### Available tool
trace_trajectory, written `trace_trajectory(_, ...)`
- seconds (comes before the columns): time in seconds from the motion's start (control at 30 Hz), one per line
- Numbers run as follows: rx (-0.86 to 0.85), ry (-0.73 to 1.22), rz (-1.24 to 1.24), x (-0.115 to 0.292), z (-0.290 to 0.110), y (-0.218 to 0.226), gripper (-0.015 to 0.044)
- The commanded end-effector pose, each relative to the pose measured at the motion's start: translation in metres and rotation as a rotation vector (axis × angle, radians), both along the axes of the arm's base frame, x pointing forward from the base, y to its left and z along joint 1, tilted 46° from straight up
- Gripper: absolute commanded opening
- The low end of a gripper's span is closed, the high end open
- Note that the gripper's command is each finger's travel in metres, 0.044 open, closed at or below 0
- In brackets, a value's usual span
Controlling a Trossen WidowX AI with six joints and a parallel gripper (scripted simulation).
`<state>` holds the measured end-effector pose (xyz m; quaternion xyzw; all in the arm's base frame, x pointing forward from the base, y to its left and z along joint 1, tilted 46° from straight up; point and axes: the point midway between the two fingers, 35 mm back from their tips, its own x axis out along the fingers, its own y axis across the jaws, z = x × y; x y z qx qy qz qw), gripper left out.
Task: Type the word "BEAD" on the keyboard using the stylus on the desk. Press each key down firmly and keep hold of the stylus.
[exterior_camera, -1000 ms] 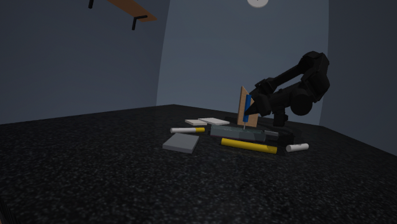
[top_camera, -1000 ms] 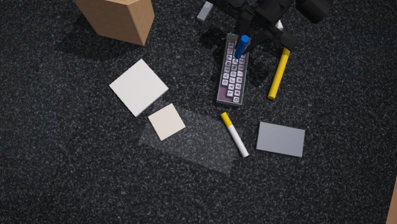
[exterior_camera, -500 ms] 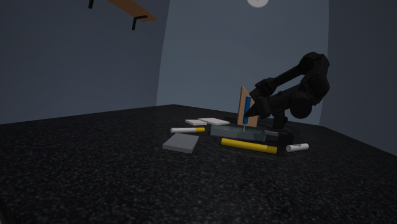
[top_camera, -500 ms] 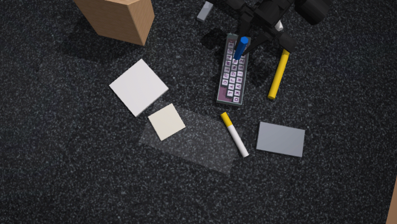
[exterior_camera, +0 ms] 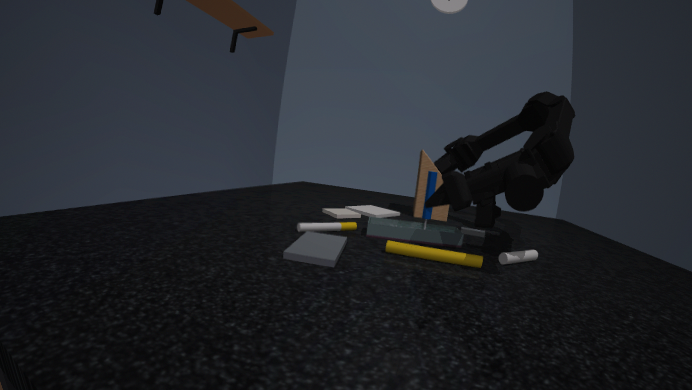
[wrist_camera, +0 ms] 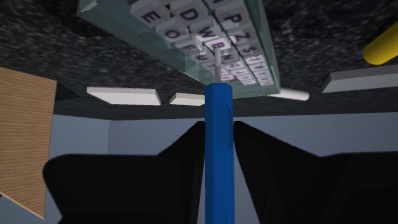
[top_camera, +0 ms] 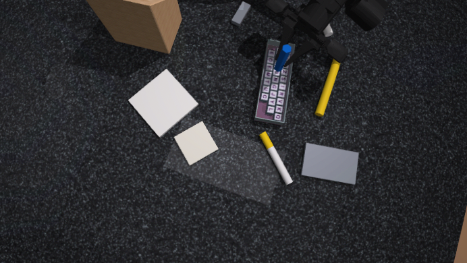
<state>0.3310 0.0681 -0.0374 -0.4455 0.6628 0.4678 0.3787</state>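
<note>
Right now the arm is gripping the blue stylus (wrist_camera: 219, 145) firmly between its jaws, and its thin tip is touching a key near "B" on the keyboard (top_camera: 274, 87). Judging by this, a key press is underway; next comes lifting clear and finding the following letter.

One keyboard (top_camera: 274, 88) lies under one blue stylus (top_camera: 283, 58). Beside them are two yellow-marked sticks: one all yellow (top_camera: 327, 88), one yellow-and-white (top_camera: 275, 158). Two white pads (top_camera: 162, 102), two grey blocks (top_camera: 329, 163), one wooden box (top_camera: 136, 20) and one small white cylinder (exterior_camera: 518, 256) lie around.
</note>
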Motion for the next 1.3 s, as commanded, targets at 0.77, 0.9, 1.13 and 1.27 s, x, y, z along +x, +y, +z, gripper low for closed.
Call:
trace_trajectory(0.77, 0.001, -0.002, -0.005, 0.002, 0.024, -0.025, 0.0081)
trace_trajectory(0.9, 0.001, -0.002, -0.005, 0.002, 0.024, -0.025, 0.0081)
trace_trajectory(1.13, 0.005, -0.007, -0.015, 0.002, 0.023, -0.023, 0.0025)
trace_trajectory(1.27, 0.004, -0.005, -0.012, -0.005, 0.034, -0.015, 0.0)
